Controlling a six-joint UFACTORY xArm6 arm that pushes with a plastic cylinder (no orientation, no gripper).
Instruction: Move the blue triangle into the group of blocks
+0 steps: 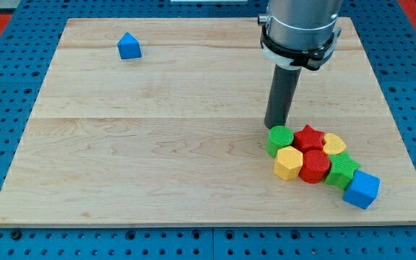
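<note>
The blue triangle (128,46) sits alone near the view's top left of the wooden board (157,144). The group of blocks lies at the view's lower right: a green cylinder (279,139), a red star (309,136), a yellow heart (334,144), a yellow hexagon (289,163), a red cylinder (314,166), a green block (342,170) and a blue cube (361,189), all touching. My tip (276,126) is just above the green cylinder, at the group's upper-left edge and far to the right of the blue triangle.
The arm's grey body (300,29) hangs over the board's top right. A blue pegboard surface (6,144) surrounds the board on all sides.
</note>
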